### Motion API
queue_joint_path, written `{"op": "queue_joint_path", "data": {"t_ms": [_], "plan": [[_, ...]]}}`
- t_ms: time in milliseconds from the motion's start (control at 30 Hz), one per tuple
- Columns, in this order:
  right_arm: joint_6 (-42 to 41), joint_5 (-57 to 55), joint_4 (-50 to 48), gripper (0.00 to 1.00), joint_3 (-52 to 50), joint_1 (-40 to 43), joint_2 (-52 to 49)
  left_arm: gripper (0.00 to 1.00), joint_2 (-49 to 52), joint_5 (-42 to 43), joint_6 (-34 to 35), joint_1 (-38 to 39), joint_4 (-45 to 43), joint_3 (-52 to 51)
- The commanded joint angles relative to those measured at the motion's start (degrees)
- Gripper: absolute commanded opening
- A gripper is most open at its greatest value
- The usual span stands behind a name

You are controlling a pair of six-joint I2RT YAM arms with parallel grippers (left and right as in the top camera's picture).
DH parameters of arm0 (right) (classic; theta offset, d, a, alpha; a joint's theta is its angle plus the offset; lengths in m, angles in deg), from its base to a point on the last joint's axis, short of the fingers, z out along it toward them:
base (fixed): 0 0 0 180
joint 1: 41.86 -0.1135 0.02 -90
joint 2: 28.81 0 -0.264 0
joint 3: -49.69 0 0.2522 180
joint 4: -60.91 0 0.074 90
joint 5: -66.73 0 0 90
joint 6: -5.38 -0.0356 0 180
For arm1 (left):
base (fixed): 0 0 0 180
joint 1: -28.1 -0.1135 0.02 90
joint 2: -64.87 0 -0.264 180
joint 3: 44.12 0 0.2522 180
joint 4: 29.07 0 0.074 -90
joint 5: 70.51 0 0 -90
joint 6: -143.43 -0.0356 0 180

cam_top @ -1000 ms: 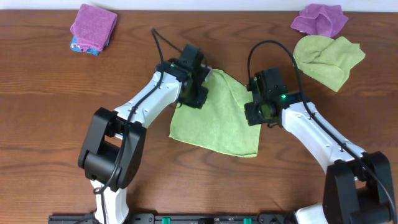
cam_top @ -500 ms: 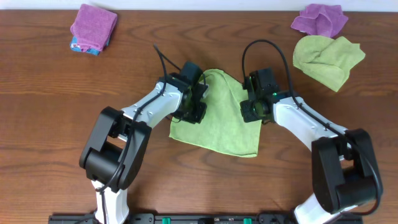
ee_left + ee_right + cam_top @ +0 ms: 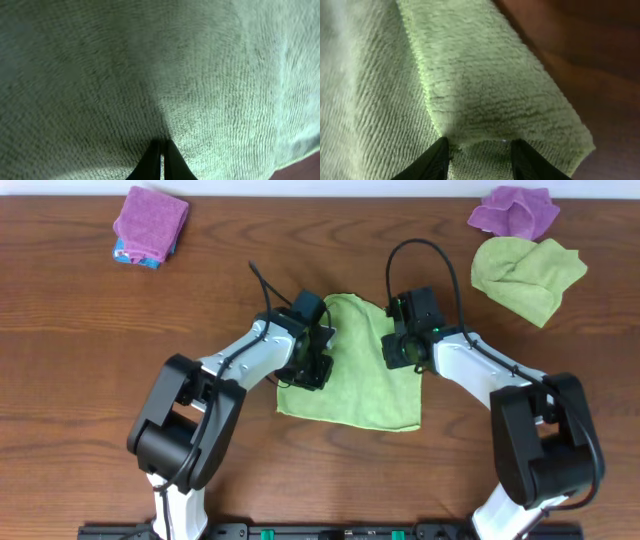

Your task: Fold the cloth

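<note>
A light green cloth [image 3: 355, 385] lies spread on the wooden table [image 3: 90, 380] between my two arms. My left gripper [image 3: 312, 358] is over its left part. In the left wrist view the cloth [image 3: 200, 75] fills the frame and the fingers [image 3: 161, 146] are pinched together on it. My right gripper [image 3: 398, 350] is at the cloth's upper right edge. In the right wrist view its fingers [image 3: 477, 146] stand apart, with a doubled-over fold of the cloth [image 3: 485, 85] lying just ahead of the tips.
A folded purple cloth [image 3: 150, 220] sits on a blue one at the far left. A crumpled purple cloth [image 3: 515, 210] and a crumpled green cloth [image 3: 525, 272] lie at the far right. Bare wood [image 3: 600, 60] shows right of the fold.
My left gripper has moved toward the table's front along the cloth's left side. My right gripper has shifted left and back. The cloth's upper part has hardly changed and its right edge has straightened.
</note>
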Motion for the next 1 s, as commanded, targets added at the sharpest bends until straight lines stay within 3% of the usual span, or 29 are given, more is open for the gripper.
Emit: {"op": "queue_joint_path", "data": {"t_ms": [0,700,967], "plan": [[-2.5,0.9,-1.1,0.41,0.5,0.5,-2.3,0.06,0.4,0.3,0.7,1.9,1.5,-2.6],[-7.5,0.4,-12.7,0.36,6.0,4.3,-3.2,0.06,0.4,-0.1,-0.3,3.3,3.4,-5.1],[-9.3,0.4,-11.5,0.34,7.2,6.6,-3.3,0.06,0.2,-0.1,-1.7,3.2,3.4,-5.0]]}}
